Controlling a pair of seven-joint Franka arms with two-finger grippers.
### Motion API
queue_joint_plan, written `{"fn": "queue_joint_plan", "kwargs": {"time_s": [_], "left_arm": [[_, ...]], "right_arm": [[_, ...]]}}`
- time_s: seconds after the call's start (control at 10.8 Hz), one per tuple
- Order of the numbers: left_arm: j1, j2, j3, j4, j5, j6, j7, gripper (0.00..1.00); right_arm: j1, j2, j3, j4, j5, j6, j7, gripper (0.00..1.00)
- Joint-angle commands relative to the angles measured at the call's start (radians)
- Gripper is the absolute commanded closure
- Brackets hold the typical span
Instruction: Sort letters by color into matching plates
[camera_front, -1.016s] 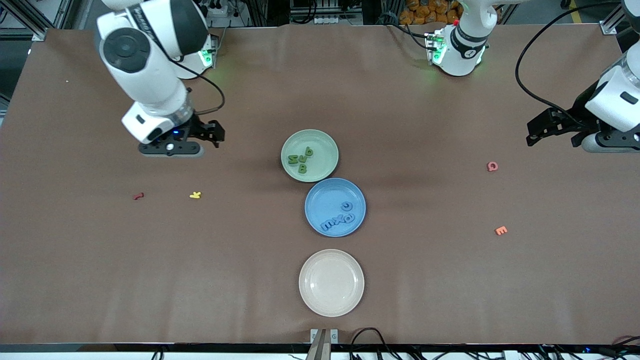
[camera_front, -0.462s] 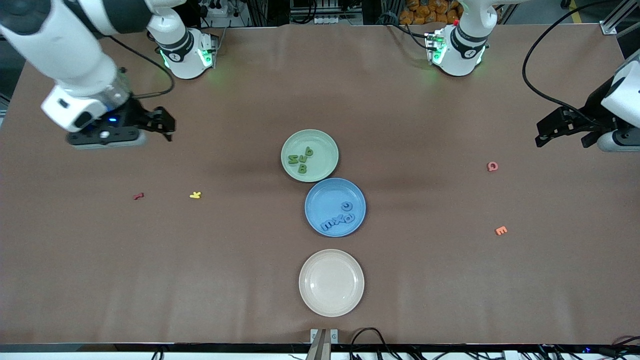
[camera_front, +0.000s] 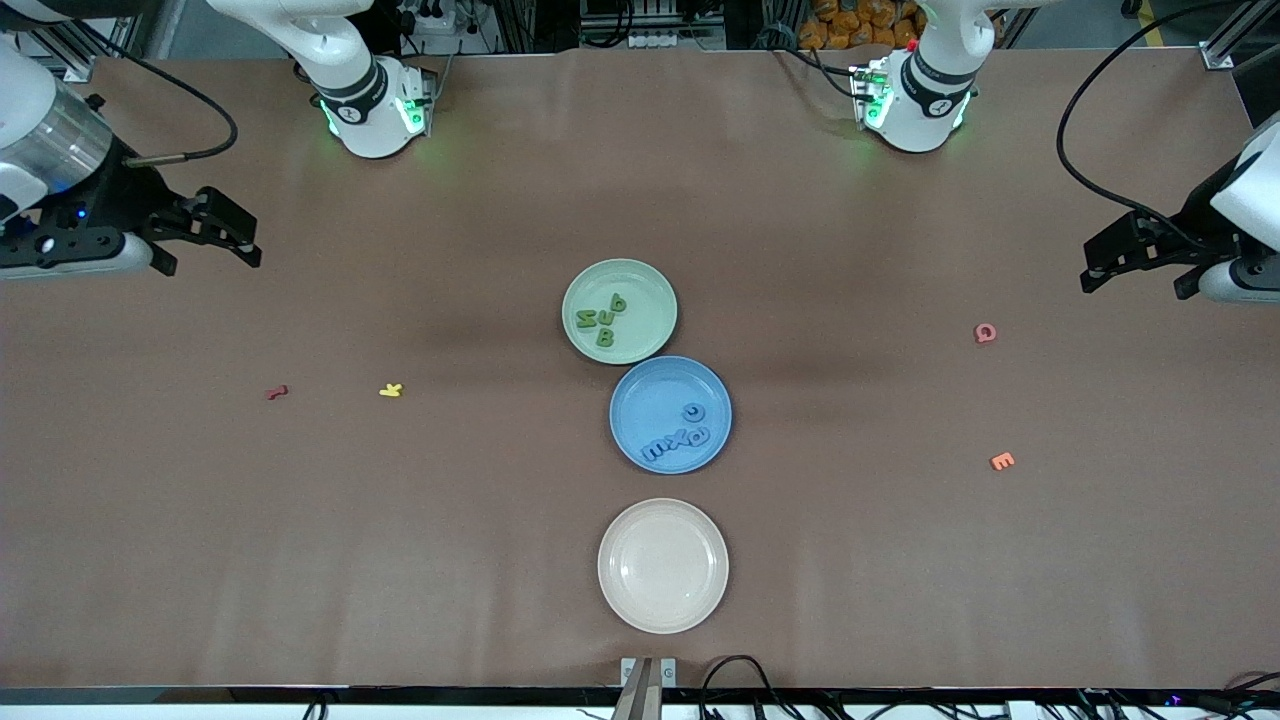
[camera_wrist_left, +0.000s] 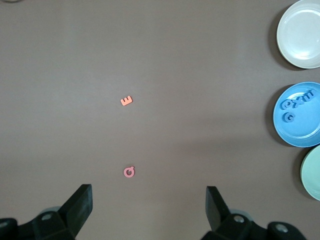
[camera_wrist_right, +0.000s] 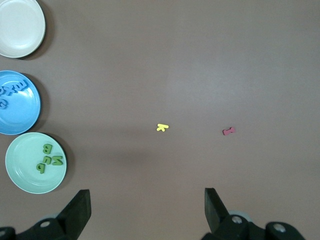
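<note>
I see green letters (camera_front: 603, 319) in mint plate (camera_front: 655, 285), blue letters (camera_front: 676, 436) in blue plate (camera_front: 645, 395) just nearer cam: sorted. L gripper (camera_wrist_left: 149, 200), R gripper (camera_wrist_right: 146, 200) fingers wide, empty, parked over surface (camera_front: 300, 550) ends, well apart from mint plate.

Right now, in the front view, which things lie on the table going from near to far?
cream-white plate → orange letter E → blue plate → yellow letter, red letter → pink letter → mint green plate

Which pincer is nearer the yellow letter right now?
The right pincer, over bare table at the right arm's end, open. The yellow letter lies toward that end. The left pincer hangs open over the left arm's end.
</note>
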Motion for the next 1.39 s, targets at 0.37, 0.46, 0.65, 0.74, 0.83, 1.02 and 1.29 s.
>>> {"fn": "queue_joint_plan", "kwargs": {"time_s": [0.37,0.46,0.65,0.74,0.83,1.02,1.29], "left_arm": [[-0.001,0.012,0.007,0.031,0.0,-0.024,0.027,0.0],[-0.001,0.014,0.007,0.031,0.0,-0.024,0.026,0.0],[-0.001,0.014,0.007,0.031,0.0,-0.024,0.026,0.0],[-0.001,0.012,0.006,0.031,0.0,-0.024,0.026,0.0],[-0.001,0.012,0.007,0.031,0.0,-0.024,0.026,0.0],[-0.001,0.012,0.007,0.031,0.002,-0.024,0.026,0.0],[-0.001,0.012,0.007,0.031,0.002,-0.024,0.027,0.0]], "right_arm": [[-0.002,0.003,-0.068,0.027,-0.111,0.0,-0.167,0.0],[0.002,0.005,-0.087,0.025,-0.108,-0.002,-0.17,0.0],[0.042,0.014,-0.09,0.034,-0.121,-0.008,-0.16,0.0],[0.05,0.021,-0.09,0.038,-0.138,-0.014,-0.161,0.0],[0.047,0.028,-0.09,0.044,-0.147,-0.014,-0.167,0.0],[0.042,0.044,-0.089,0.065,-0.149,-0.017,-0.169,0.0],[0.004,0.095,-0.087,0.129,-0.147,-0.064,-0.18,0.0]]}}
